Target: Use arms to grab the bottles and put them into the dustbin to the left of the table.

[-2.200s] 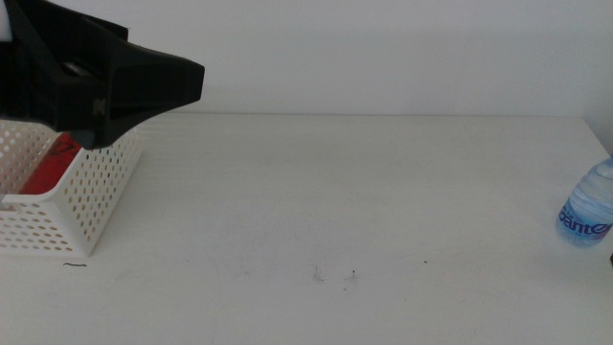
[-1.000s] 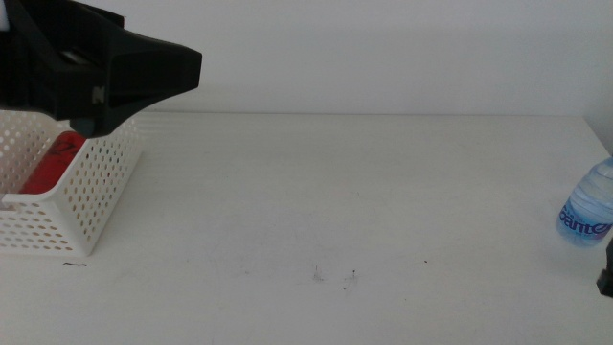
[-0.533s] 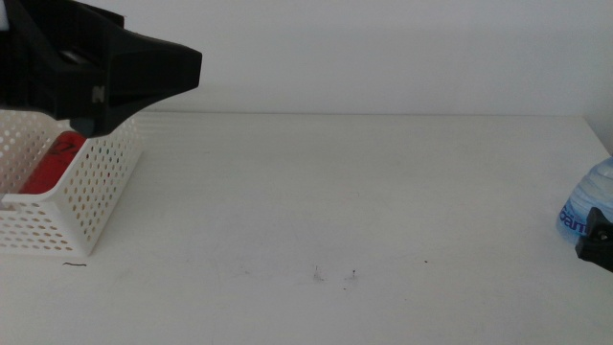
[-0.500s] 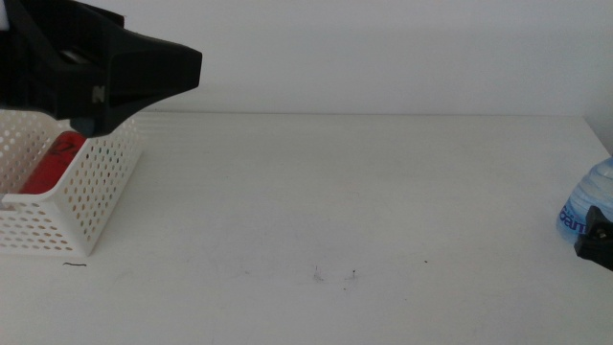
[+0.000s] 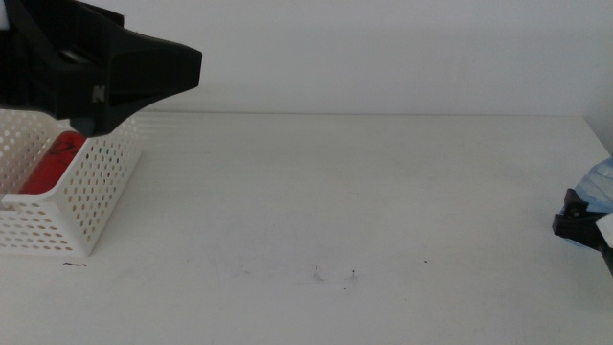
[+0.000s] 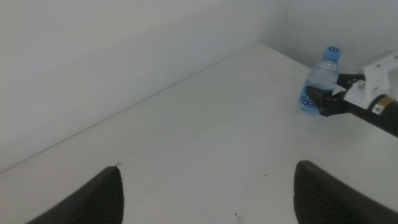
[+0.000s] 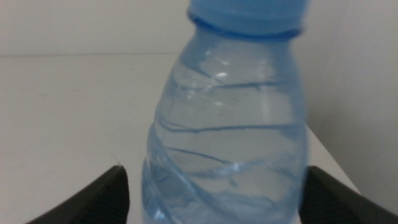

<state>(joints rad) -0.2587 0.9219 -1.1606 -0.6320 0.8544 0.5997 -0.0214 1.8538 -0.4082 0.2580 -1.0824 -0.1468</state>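
A clear water bottle (image 7: pixel 230 124) with a blue cap (image 7: pixel 249 12) stands upright at the table's right edge. It fills the right wrist view, and my right gripper (image 7: pixel 214 169) is open with one jaw on each side of the bottle's lower body. In the middle view the right gripper (image 5: pixel 577 223) covers most of the bottle (image 5: pixel 601 180). My left gripper (image 5: pixel 144 72) hangs high over the white dustbin (image 5: pixel 86 201) at the far left, open and holding nothing (image 6: pixel 207 167). A red can (image 5: pixel 53 163) lies inside the dustbin.
The white table (image 5: pixel 335 192) stretches between the dustbin and the bottle, with a few dark specks (image 5: pixel 335 276) near its front. A white wall runs behind the table's far edge. The left wrist view shows the bottle (image 6: pixel 320 78) and the right gripper (image 6: pixel 324 99) far off.
My right gripper came in from the right edge and slid up to the water bottle, now hiding its lower part. The left arm lifted slightly earlier and has since stayed still.
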